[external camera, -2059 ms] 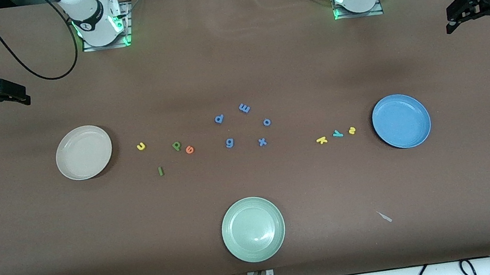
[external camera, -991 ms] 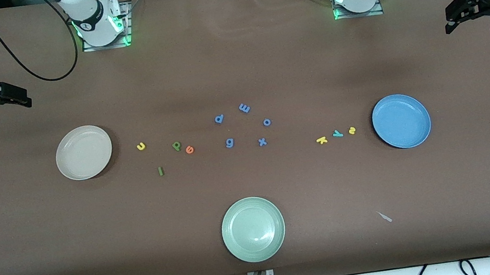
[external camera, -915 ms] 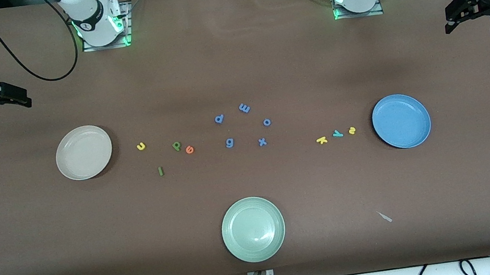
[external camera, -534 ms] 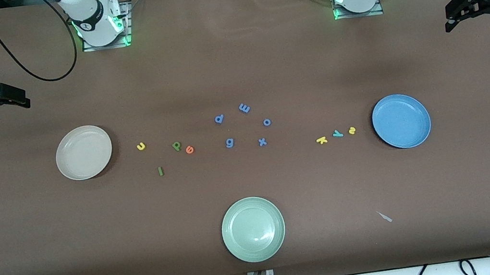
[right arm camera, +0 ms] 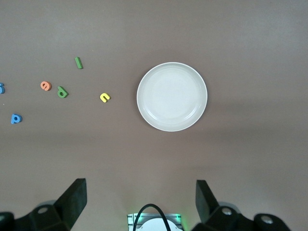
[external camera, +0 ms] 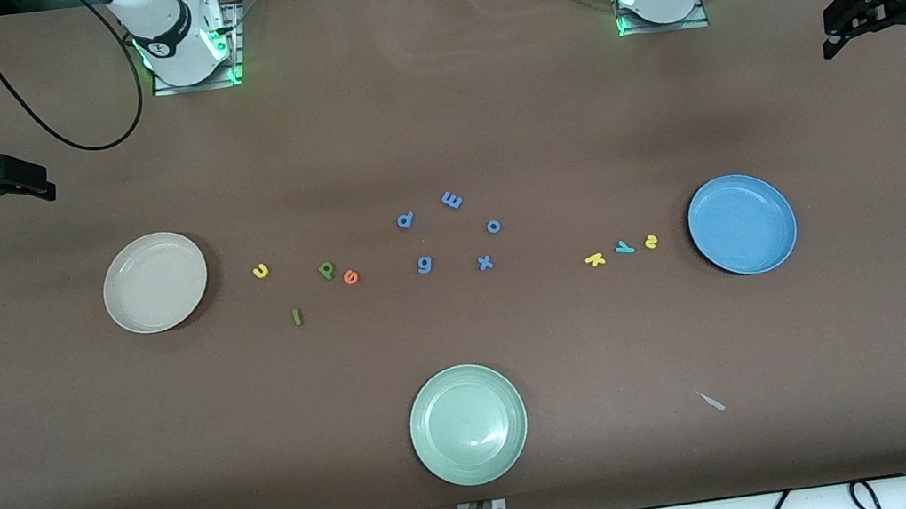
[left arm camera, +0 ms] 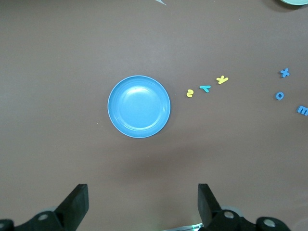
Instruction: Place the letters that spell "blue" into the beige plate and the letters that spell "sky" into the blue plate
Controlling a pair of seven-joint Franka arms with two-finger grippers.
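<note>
Nearest the front camera a pale green plate (external camera: pixel 468 424) is sitting on the brown table (external camera: pixel 432 114), empty, with a small pale scrap (external camera: pixel 711 401) lying beside it toward my left arm's end.

Farther back, the letters are lying in a loose row across the middle. The dark green bar-like "l" (external camera: pixel 297 316) is lying nearest of the set, then the orange "e" (external camera: pixel 350 277), the light green "b" (external camera: pixel 326 270) and the yellow "u" (external camera: pixel 261 271), all flat on the table near the beige plate (external camera: pixel 154 282), which is sitting round, plain and empty toward my right arm's end. In the middle five blue letters (external camera: pixel 451 232) are lying scattered. Toward my left arm's end the yellow "k" (external camera: pixel 595 259), teal "y" (external camera: pixel 623 246) and yellow "s" (external camera: pixel 650 240) are lying in a short line just beside the blue plate (external camera: pixel 742 224), also empty.

I am holding my right gripper (external camera: pixel 27 181) over the table edge at my right arm's end, fingers spread, gripping nothing. My left gripper (external camera: pixel 846 29) is hanging likewise over the table at the left arm's end, fingers apart and empty.
</note>
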